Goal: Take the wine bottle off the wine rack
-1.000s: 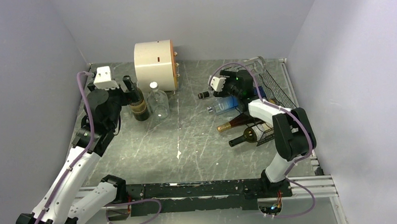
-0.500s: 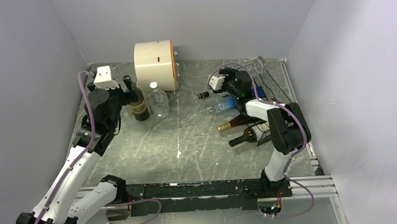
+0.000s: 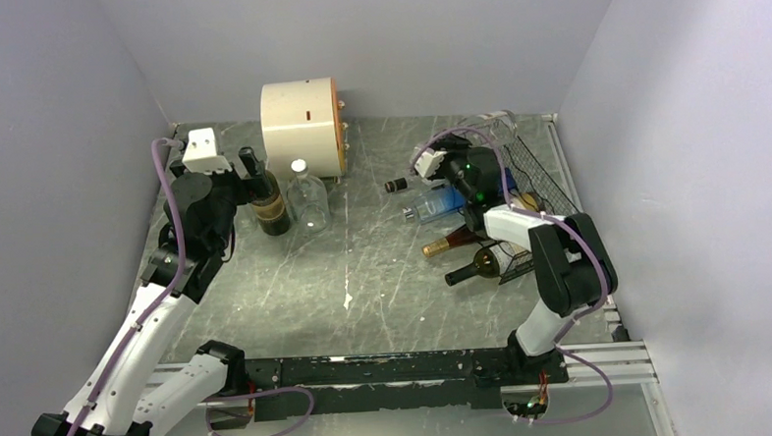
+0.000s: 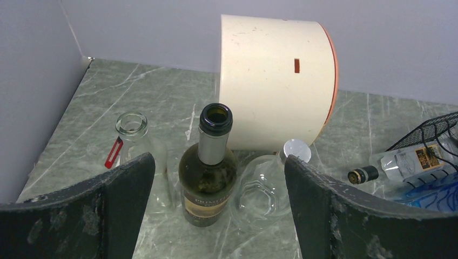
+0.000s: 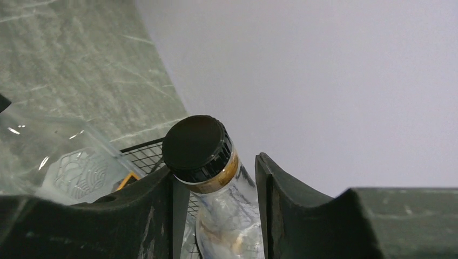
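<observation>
The right claw [image 5: 216,167] sits narrow round the neck of a clear bottle [image 5: 197,141] with a black cap. I cannot tell if it squeezes. The bottle rests on the black wine rack [image 3: 538,177] by the right wall. The left claw [image 4: 217,162] is wide open, a dark bottle [image 4: 208,181] between its fingers, not touching.

A cream cylinder drum [image 3: 299,126] lies on its side at the rear of the grey marbled table [image 3: 365,278], one flat end edged in orange. Just in front of it stand three upright bottles: a dark green bottle [image 4: 208,172], uncapped, between an open-mouthed clear bottle [image 4: 132,135] with a red tag and a silver-capped clear bottle [image 3: 309,204]. Plain pale walls [image 3: 374,42] enclose the table.
</observation>
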`<control>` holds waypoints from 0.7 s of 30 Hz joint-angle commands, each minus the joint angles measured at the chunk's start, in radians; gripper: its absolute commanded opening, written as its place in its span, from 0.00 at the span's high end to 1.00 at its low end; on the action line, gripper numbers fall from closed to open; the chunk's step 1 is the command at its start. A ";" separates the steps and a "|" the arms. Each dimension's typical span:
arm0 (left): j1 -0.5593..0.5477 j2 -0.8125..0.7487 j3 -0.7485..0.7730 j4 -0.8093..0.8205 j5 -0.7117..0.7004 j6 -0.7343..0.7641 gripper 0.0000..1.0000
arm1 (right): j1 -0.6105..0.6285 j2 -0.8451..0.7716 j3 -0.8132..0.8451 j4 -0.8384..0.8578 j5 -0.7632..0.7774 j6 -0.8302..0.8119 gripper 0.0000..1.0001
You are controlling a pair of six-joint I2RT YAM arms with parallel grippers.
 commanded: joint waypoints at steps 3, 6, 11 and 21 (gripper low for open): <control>0.007 -0.009 -0.002 0.039 0.011 0.001 0.07 | 0.001 -0.135 -0.035 0.086 0.114 0.135 0.86; 0.009 -0.015 -0.007 0.044 0.014 -0.003 0.07 | 0.000 -0.164 -0.012 0.033 0.189 0.156 0.92; 0.008 -0.013 -0.008 0.042 0.013 -0.005 0.07 | 0.002 -0.216 0.018 -0.017 0.265 0.212 1.00; 0.010 -0.032 -0.019 0.053 -0.003 -0.003 0.07 | 0.002 -0.313 0.050 -0.099 0.339 0.362 1.00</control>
